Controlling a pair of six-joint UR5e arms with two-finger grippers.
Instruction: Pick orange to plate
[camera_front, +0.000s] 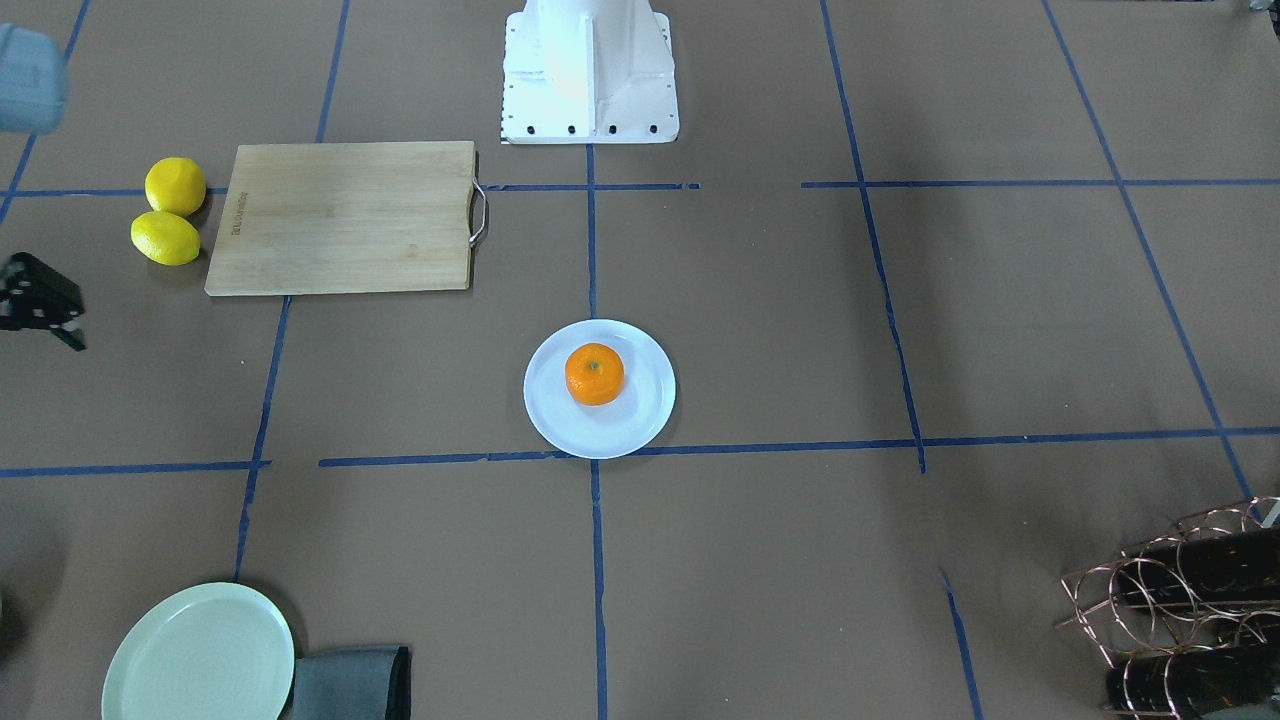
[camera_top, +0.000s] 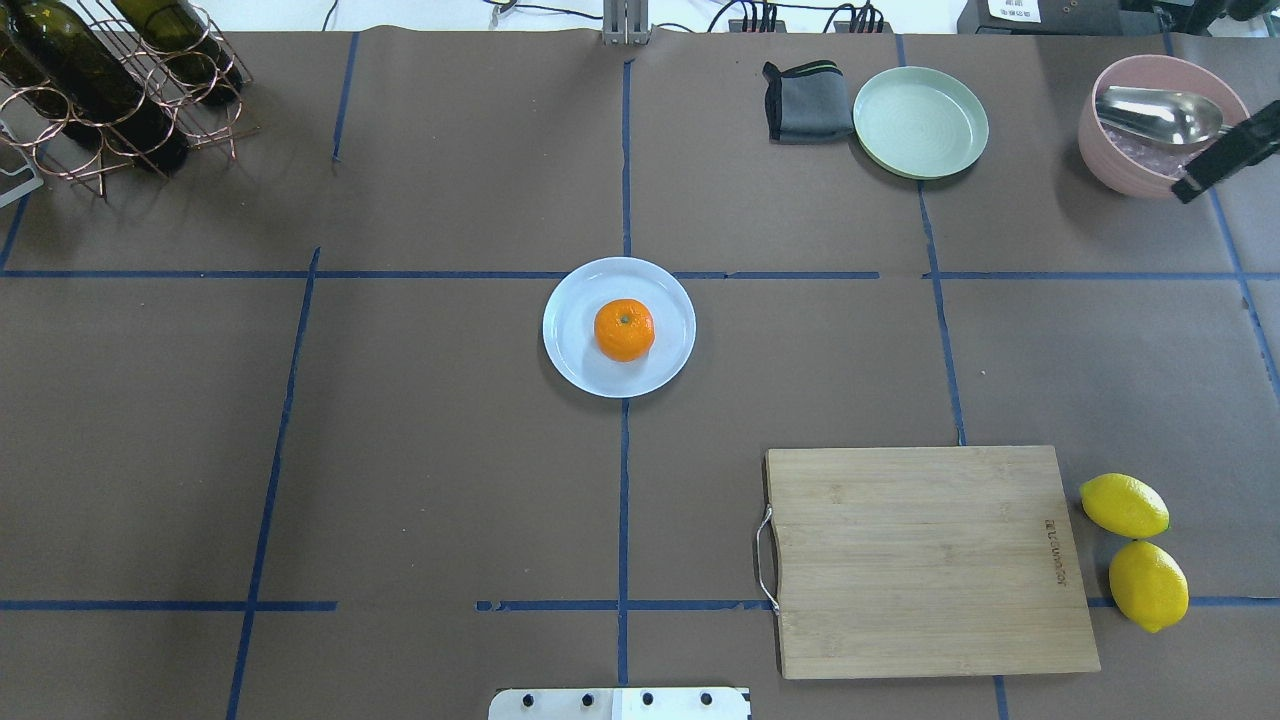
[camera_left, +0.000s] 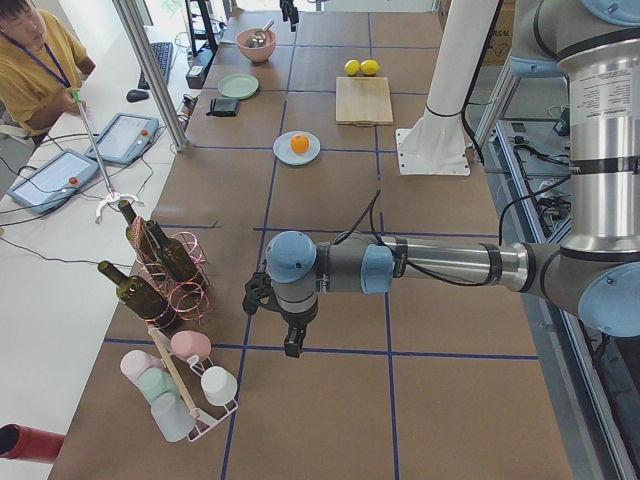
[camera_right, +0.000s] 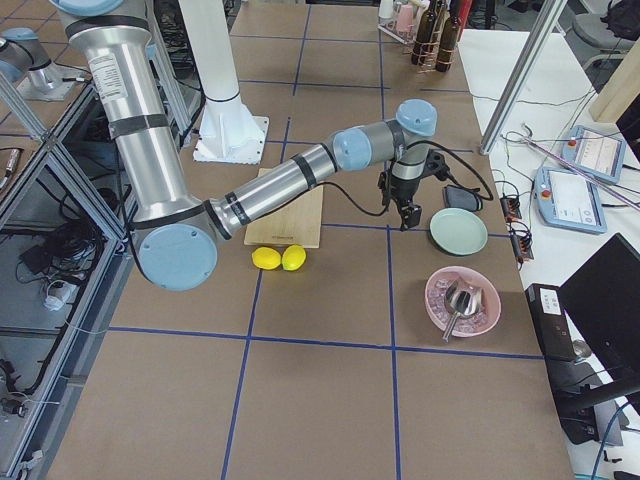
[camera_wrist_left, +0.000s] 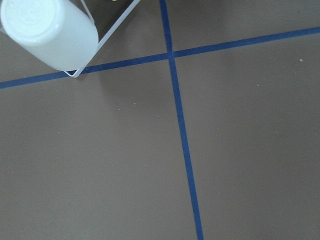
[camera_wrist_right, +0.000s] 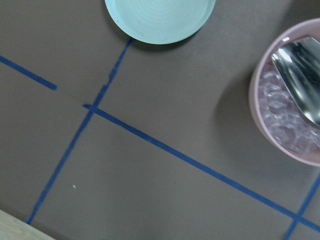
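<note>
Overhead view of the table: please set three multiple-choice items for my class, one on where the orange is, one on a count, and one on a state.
1. Where is the orange? A in the pink bowl; B on the white plate; C on the green plate.
2. How many lemons lie beside the cutting board? A one; B two; C three.
3. The orange is: A held in a gripper; B cut in half; C whole and lying free.
Answers: B, it sits in the middle of the white plate; B, two yellow fruits lie at the board's end; C, it is uncut and touches nothing but the plate.
</note>
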